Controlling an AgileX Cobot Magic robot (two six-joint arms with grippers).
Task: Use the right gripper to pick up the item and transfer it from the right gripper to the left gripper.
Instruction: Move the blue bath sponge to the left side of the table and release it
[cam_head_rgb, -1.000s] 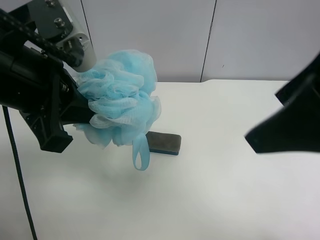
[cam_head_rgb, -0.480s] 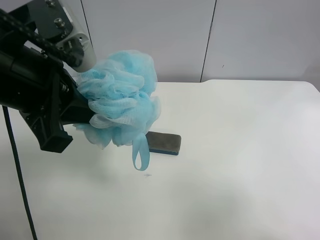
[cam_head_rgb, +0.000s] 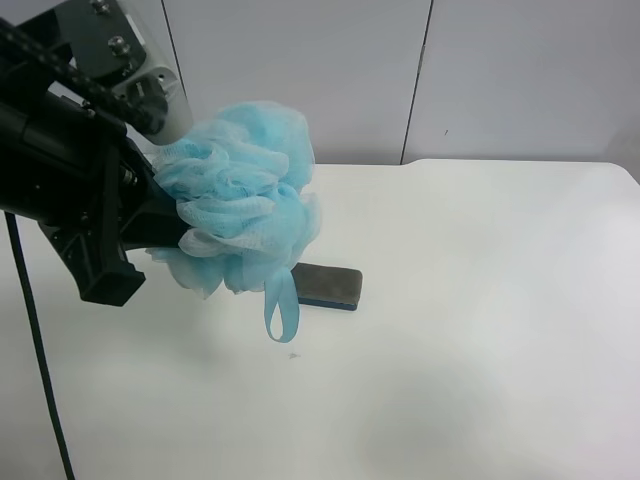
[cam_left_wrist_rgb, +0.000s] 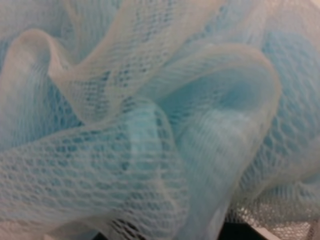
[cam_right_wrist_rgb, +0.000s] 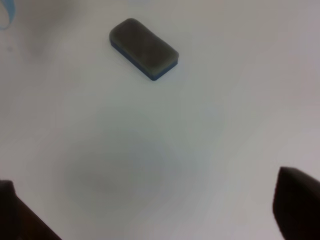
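Observation:
The light-blue mesh bath pouf (cam_head_rgb: 245, 205) hangs above the table, held by my left gripper (cam_head_rgb: 165, 228) at the exterior high view's left. Its fingers are shut on the pouf and their tips are buried in the mesh. The blue ribbon loop (cam_head_rgb: 281, 308) dangles below. The pouf mesh (cam_left_wrist_rgb: 160, 120) fills the left wrist view. My right gripper (cam_right_wrist_rgb: 155, 210) is open and empty, and only its two dark fingertips (cam_right_wrist_rgb: 298, 200) show at the picture's edges over bare table. It is out of the exterior high view.
A grey-and-blue eraser block (cam_head_rgb: 328, 285) lies on the white table (cam_head_rgb: 470, 330) just under the pouf. It also shows in the right wrist view (cam_right_wrist_rgb: 144, 48). A thin black cable (cam_head_rgb: 35, 340) hangs at the left edge. A wall stands behind the table.
The right arm, seen at the exterior high view's right edge a second ago, has moved out of that view. The left gripper and the pouf have stayed still.

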